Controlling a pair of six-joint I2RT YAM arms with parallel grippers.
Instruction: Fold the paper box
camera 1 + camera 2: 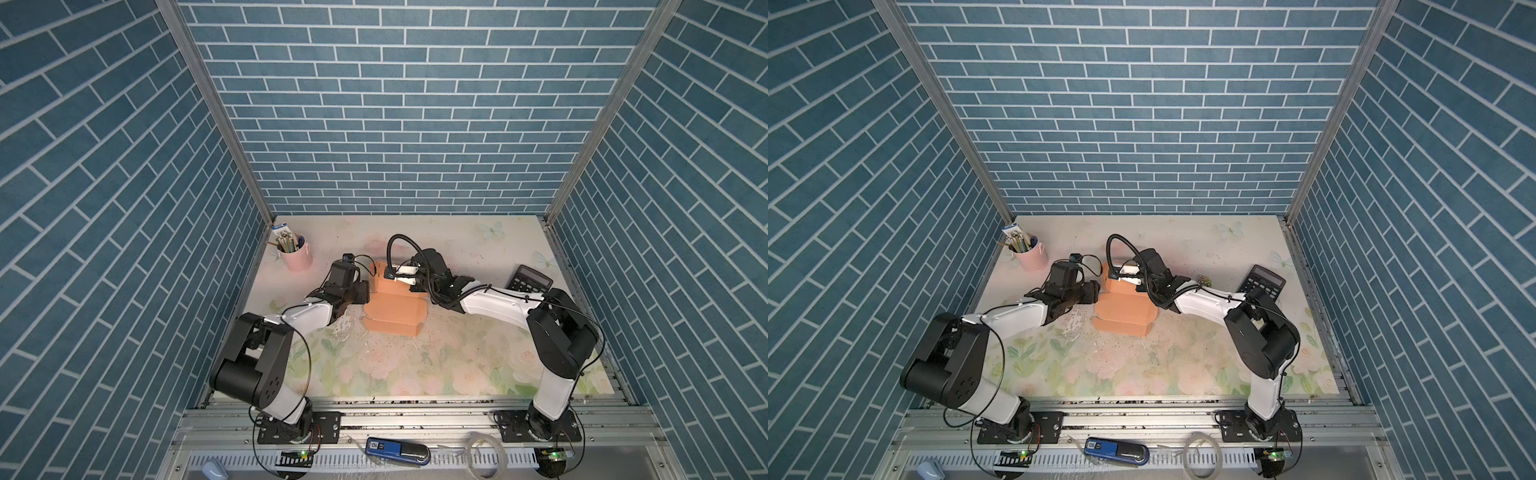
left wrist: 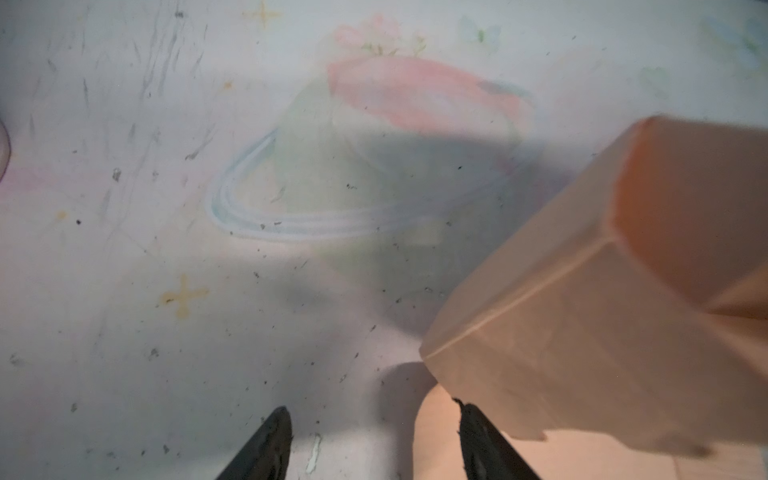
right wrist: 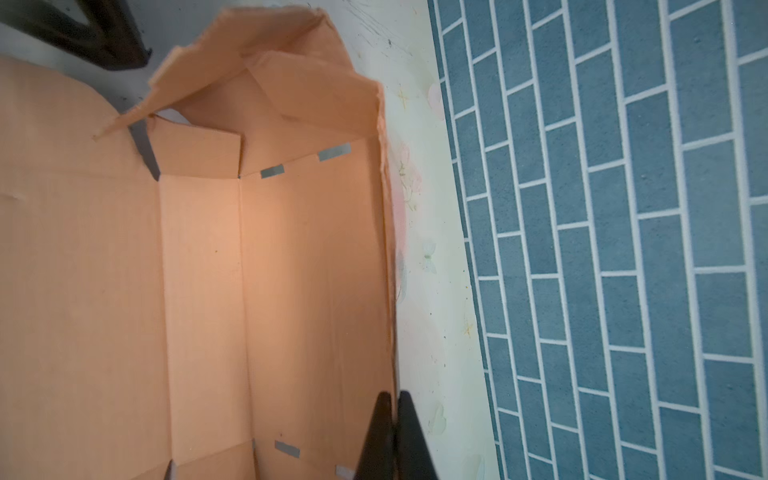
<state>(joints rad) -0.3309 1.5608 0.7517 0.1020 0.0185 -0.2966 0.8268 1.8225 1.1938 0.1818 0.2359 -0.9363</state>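
Where the pale floral table cover [image 1: 415, 365] ran up to the left-hand brick wall, a pink cylindrical cup [image 1: 297, 259] full of pencils stood well to the left of the tan-orange cardboard paper box [image 1: 392, 311], and a little farther back than it.

Closer in, the left gripper [image 2: 371, 409] sat low just beside the box's left edge. Its two black fingers [image 2: 482, 436] were spread apart with only table cover and the edge of a box flap showing between them, so it gripped nothing. In the left wrist view one finger lay right against a raised flap of the box, though whether it touched could not be told.

The box itself rested on the table cover between the two grippers, partly folded. In both top views its near part lay low and its far part stood upright. The right wrist view showed its inner face, creased and slotted, with the end flaps on the left gripper's side turned inward.

The right gripper [image 3: 395, 399] was closed tight on the box, pinching the thin edge of its raised far wall between both black fingers.

A black desk calculator [image 1: 531, 279] lay well to the right of the box.
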